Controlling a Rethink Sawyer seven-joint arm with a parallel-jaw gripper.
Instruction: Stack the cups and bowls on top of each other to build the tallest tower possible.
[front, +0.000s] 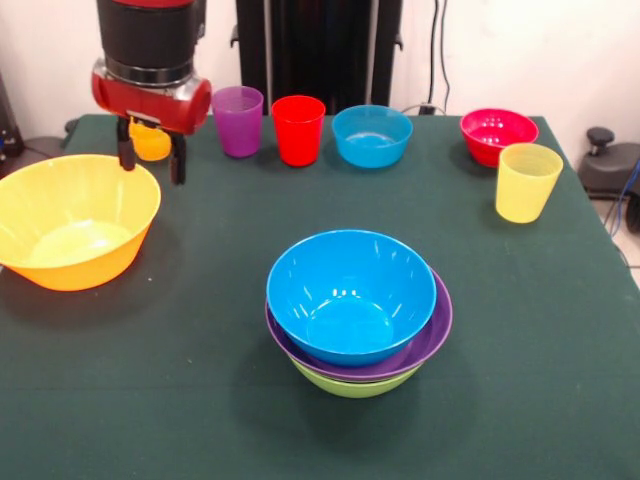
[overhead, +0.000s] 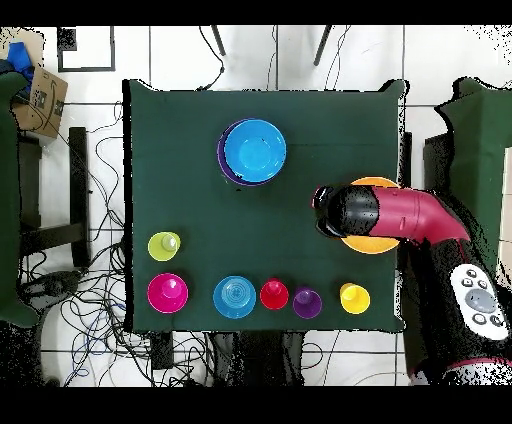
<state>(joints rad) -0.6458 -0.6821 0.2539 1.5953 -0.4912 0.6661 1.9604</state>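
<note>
Tower (front: 358, 312) of blue, purple and green bowls stands at the table's (front: 180, 400) near centre. Orange bowl (front: 72, 233) sits apart at the left. Gripper (front: 151, 155) hangs above its far rim, fingers apart, empty. Cups and small bowls line the far edge.

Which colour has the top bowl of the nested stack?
Blue top bowl, seen best in the front view.
</note>
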